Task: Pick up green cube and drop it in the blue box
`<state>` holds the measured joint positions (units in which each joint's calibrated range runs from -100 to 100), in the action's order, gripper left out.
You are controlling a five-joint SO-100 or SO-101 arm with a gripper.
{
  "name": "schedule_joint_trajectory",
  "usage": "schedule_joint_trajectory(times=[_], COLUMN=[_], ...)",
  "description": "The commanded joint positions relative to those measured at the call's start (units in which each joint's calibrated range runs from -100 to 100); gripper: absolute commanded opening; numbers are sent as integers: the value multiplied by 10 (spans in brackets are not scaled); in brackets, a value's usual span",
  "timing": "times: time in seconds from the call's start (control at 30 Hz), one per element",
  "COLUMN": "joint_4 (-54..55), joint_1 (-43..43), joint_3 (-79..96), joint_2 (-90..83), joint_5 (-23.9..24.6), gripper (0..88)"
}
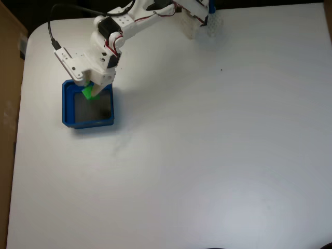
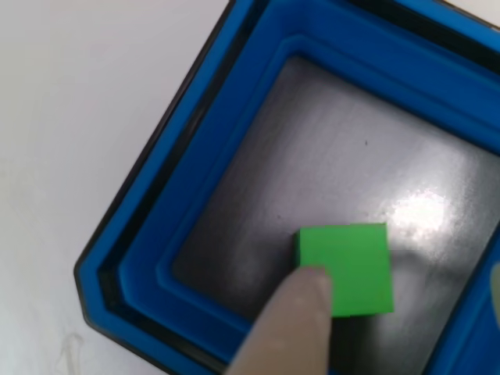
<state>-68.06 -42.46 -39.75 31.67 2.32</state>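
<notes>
The blue box [image 1: 67, 108] sits at the table's left side in the fixed view, and my white arm reaches down over its upper edge. The green cube [image 1: 88, 93] is inside the box near the middle of its top edge, right beside my gripper [image 1: 94, 96]. In the other view the green cube [image 2: 348, 268] lies over the grey floor of the blue box [image 2: 209, 181]. One pale fingertip [image 2: 293, 320] touches the cube's lower-left corner. The second finger just shows at the right edge, well clear of the cube. My gripper [image 2: 400, 295] is open.
The white table [image 1: 207, 155] stretches wide to the right of and below the box. The arm's base [image 1: 199, 21] stands at the top edge. A black cable [image 1: 52, 31] loops near the top left. A brown surface borders the table's left side.
</notes>
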Motion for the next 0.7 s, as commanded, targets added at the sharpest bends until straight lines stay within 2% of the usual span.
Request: schedule_joint_trajectory(times=[0.0, 0.4, 0.67], joint_4=[0, 4, 6], joint_1=[-5, -5, -4], joint_3=[-28, -28, 3], joint_2=[-9, -22, -119], joint_5=[1, -3, -1], gripper=[177, 174, 173])
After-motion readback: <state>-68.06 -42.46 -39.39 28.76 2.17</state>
